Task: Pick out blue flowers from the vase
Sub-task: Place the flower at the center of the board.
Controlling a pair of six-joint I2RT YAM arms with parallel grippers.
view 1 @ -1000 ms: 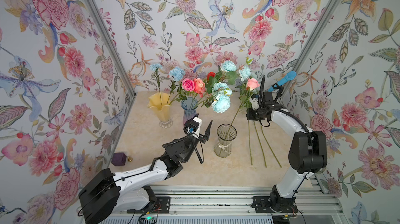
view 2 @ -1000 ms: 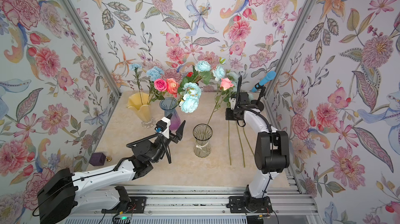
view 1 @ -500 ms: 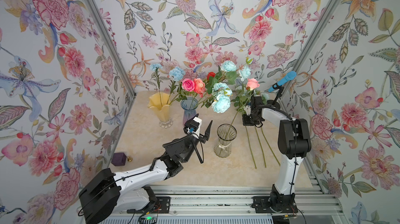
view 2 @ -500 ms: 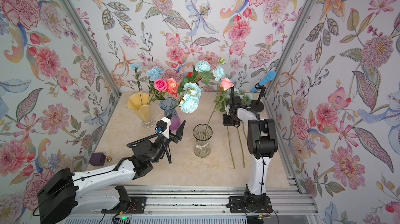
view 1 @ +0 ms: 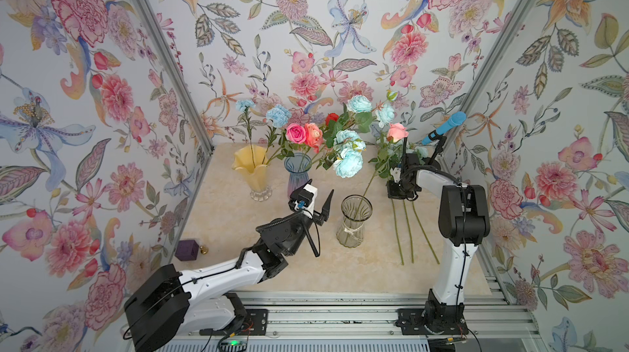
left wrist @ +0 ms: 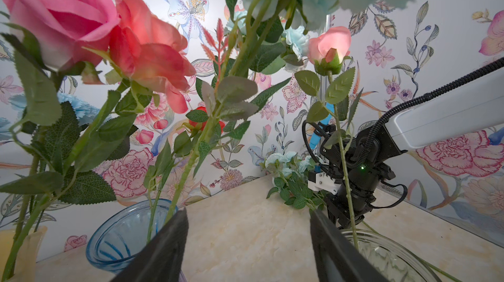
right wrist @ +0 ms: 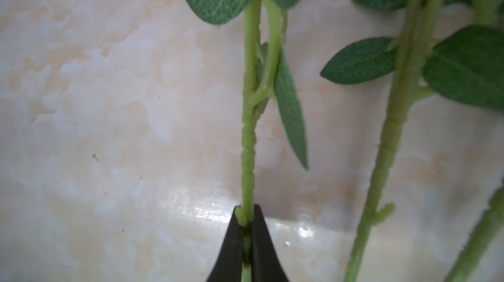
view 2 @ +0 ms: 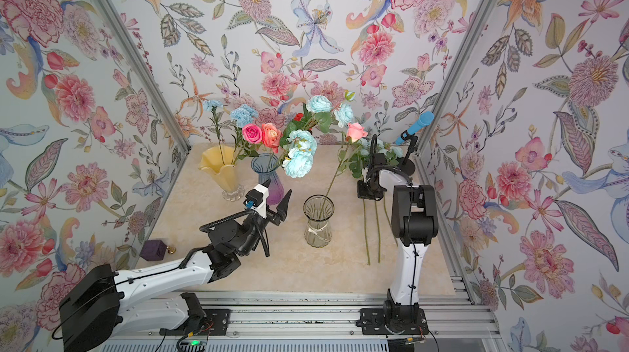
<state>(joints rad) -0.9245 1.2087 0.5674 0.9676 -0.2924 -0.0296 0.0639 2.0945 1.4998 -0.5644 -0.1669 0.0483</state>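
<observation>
Right of centre in a top view, a blue-flower stem [view 1: 397,231] is pinched by the right gripper [right wrist: 246,228], low, likely for laying beside other stems [view 1: 410,231]. Left gripper [left wrist: 248,212] is part open near the aqua blooms [view 1: 348,164] in the blue vase [view 1: 296,164].

I am viewing aqua flowers [view 1: 348,166], a green stem [right wrist: 248,158], a pink rose [view 1: 295,132], a yellow vase [view 1: 251,171] and a blue vase [view 1: 297,167]; the table [view 1: 235,231] is showing cream marbling, the wallpaper [view 1: 306,26] a multicoloured floral print.
</observation>
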